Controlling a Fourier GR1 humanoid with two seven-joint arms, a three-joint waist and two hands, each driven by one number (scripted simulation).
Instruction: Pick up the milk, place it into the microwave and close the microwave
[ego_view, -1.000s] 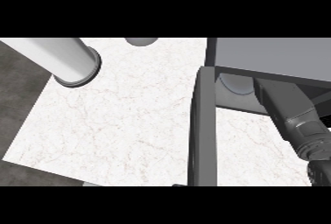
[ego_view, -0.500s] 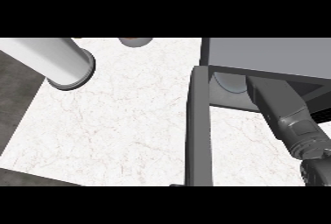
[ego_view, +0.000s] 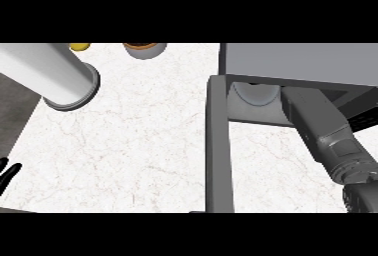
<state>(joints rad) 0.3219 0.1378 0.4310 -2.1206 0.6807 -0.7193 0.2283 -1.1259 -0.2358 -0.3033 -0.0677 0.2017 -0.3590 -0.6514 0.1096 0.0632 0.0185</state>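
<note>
Milk (ego_view: 255, 94) sits inside the microwave (ego_view: 295, 62) at right, my right forearm (ego_view: 325, 135) reaching in with fingers hidden, so I cannot tell their state; withdrawing carelessly could tip it or snag the open door (ego_view: 219, 150).

right hand: hidden inside microwave (ego_view: 295, 62)
milk: not visible
left hand (ego_view: 7, 172): fingertips only, cut by left edge
bowl (ego_view: 142, 48): cut by top edge
</note>
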